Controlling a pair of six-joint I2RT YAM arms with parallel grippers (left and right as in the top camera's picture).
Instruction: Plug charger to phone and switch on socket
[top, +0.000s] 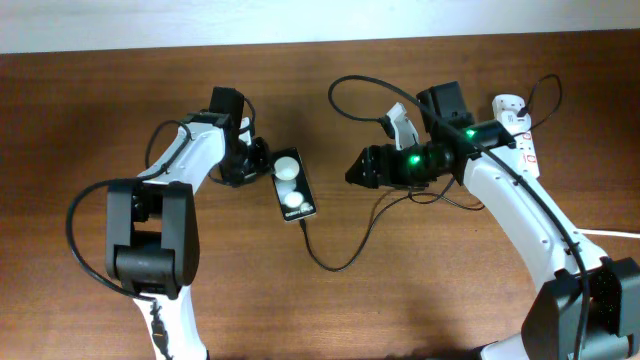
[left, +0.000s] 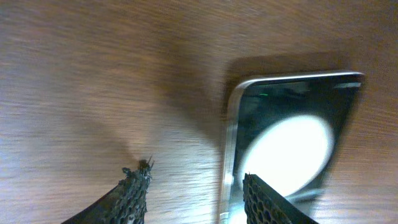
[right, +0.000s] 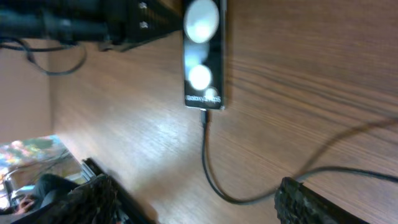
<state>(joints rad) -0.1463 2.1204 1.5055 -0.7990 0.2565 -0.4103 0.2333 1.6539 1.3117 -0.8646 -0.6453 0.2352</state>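
The black phone (top: 293, 187) lies face up mid-table, two white spots on its glass. The thin black charger cable (top: 335, 266) meets the phone's near end, loops across the table and runs toward the right arm. In the right wrist view the cable (right: 208, 168) joins the lettered end of the phone (right: 203, 56). My left gripper (top: 258, 162) is open beside the phone's far left edge; in its wrist view the fingers (left: 196, 193) straddle the edge of the phone (left: 292, 143). My right gripper (top: 352, 172) is open and empty right of the phone, above the cable (right: 199, 205). The white socket strip (top: 522, 128) lies at the far right, partly behind the right arm.
A thick white cord (top: 610, 232) leaves toward the right edge. A light wall runs along the table's far edge (top: 320, 38). The left arm (right: 93, 25) shows dark at the top of the right wrist view.
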